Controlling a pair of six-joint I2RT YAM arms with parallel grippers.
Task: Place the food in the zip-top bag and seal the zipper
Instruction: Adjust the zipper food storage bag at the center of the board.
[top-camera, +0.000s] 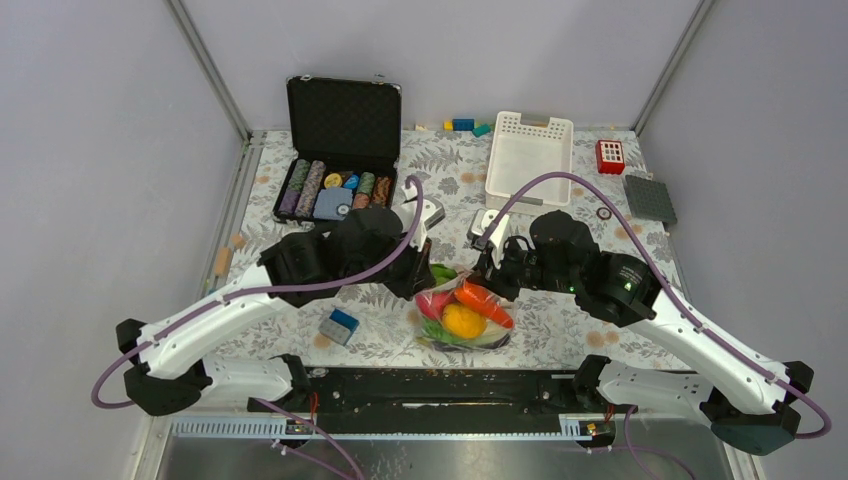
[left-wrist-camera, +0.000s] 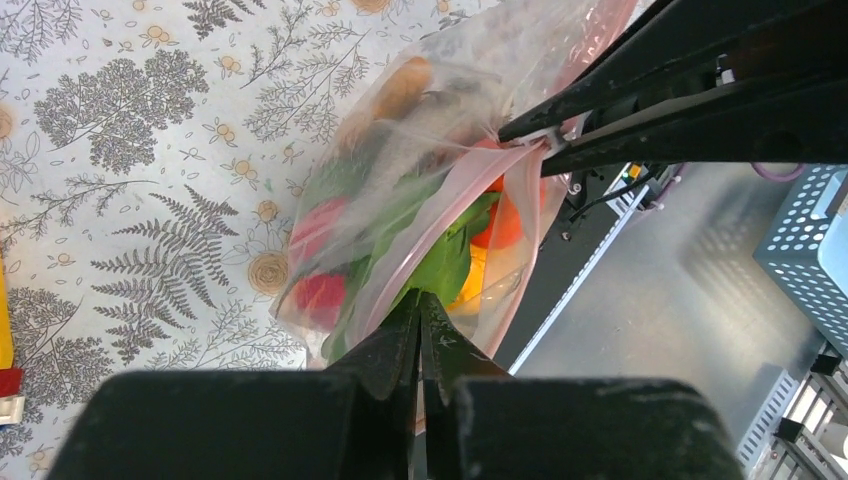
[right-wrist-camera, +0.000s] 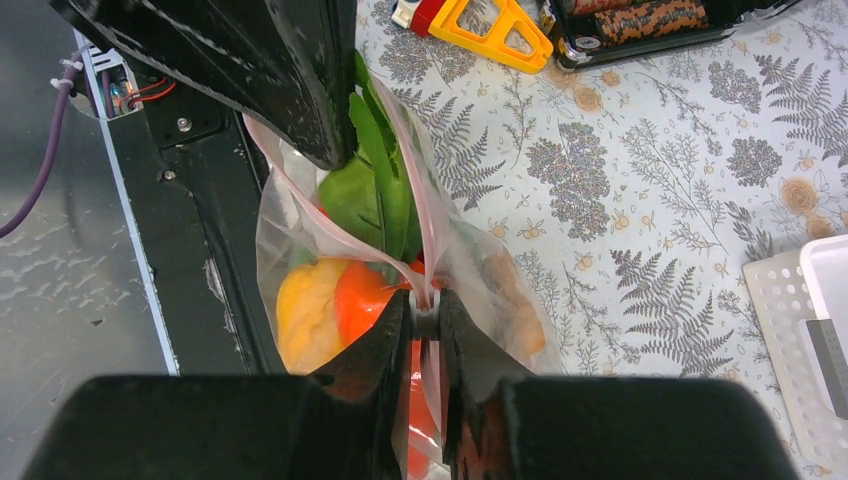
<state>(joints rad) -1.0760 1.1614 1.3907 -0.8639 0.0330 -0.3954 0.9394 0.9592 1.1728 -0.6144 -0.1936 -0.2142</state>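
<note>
Status: food (right-wrist-camera: 330, 300) is all inside the bag (top-camera: 470, 325), which sits between and just below the two sets of fingertips. Left gripper (left-wrist-camera: 420, 305) is pressed together at the green leaf in the bag's open mouth. Right gripper (right-wrist-camera: 425, 310) is pinching the bag's top edge, right on the pink zipper strip (right-wrist-camera: 345, 243). The jaws face each other across the mouth, close enough that each wrist view shows the other's fingers. Reads as a one-sided hold: the right gripper holds the bag while the left works at the leaf, then one side can run along the strip to close it. Judging from the right wrist view, the mouth is not fully shut, since the two lips split apart toward the left gripper. Green leaf (right-wrist-camera: 375, 180) pokes up close to the left fingertips. Can't tell if it crosses the seal line, but if it does the zipper won't mate there. Bag belly looks to hang above the table (left-wrist-camera: 150, 200) under the grippers, so the weight is dragging on the right pinch. Text/labels: nothing readable on the bag or food, no brand print visible. Chip case (top-camera: 335, 190) and white basket (top-camera: 530, 160) sit well beyond the grippers, and any writing there is too small to read.
</note>
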